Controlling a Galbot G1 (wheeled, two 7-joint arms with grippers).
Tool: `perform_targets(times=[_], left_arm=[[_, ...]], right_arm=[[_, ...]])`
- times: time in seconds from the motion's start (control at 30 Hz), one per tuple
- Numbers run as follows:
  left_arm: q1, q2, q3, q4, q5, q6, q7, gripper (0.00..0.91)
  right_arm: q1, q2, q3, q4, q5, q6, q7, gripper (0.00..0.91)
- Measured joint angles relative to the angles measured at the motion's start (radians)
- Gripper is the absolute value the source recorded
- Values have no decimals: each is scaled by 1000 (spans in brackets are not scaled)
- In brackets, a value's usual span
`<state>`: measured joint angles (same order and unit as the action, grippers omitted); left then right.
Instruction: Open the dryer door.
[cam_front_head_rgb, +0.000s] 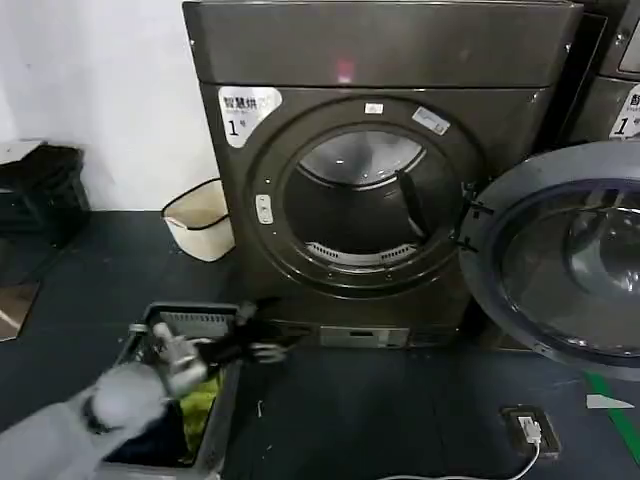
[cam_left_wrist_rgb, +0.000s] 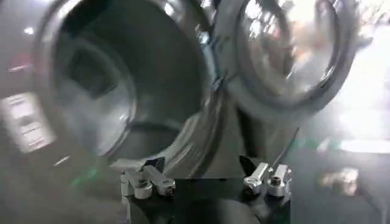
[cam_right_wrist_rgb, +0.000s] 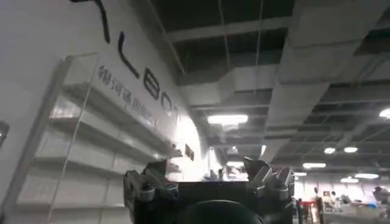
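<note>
Left end effector low, door already swung wide

The left end effector (cam_front_head_rgb: 262, 340), jaws spread and empty, hangs over a grey laundry basket (cam_front_head_rgb: 222, 400); the big chrome-rimmed, dark-glass dryer door (cam_front_head_rgb: 565, 260) stands open, well off to its right.

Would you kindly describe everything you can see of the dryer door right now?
The dryer door is a large round porthole with a wide dark grey ring around tinted, reflective glass. It stands swung wide open to the right of the machine, hung by a hinge at the right side of the drum opening, its inner face turned toward the head camera. Its right part runs out of view. In the left wrist view it shows glossy and curved. Nothing touches it apart from the hinge.
</note>
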<state>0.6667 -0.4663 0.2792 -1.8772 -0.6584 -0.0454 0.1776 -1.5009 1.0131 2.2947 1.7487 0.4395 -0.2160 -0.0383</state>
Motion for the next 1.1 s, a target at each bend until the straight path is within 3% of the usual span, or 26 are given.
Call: perform_targets(times=[0.17, 0.3, 0.57, 1.1], left_arm=[[49, 119, -70, -2, 12, 54, -12, 907], [66, 207, -96, 11, 19, 82, 20, 907], [97, 359, -106, 70, 187, 119, 127, 907], [110, 463, -110, 150, 357, 127, 290, 907]], right_arm=[[22, -6, -4, -4, -29, 16, 1, 907], [42, -9, -13, -11, -42, 22, 1, 907], [60, -16, -31, -24, -41, 24, -2, 907], [52, -14, -35, -16, -36, 26, -7, 907]])
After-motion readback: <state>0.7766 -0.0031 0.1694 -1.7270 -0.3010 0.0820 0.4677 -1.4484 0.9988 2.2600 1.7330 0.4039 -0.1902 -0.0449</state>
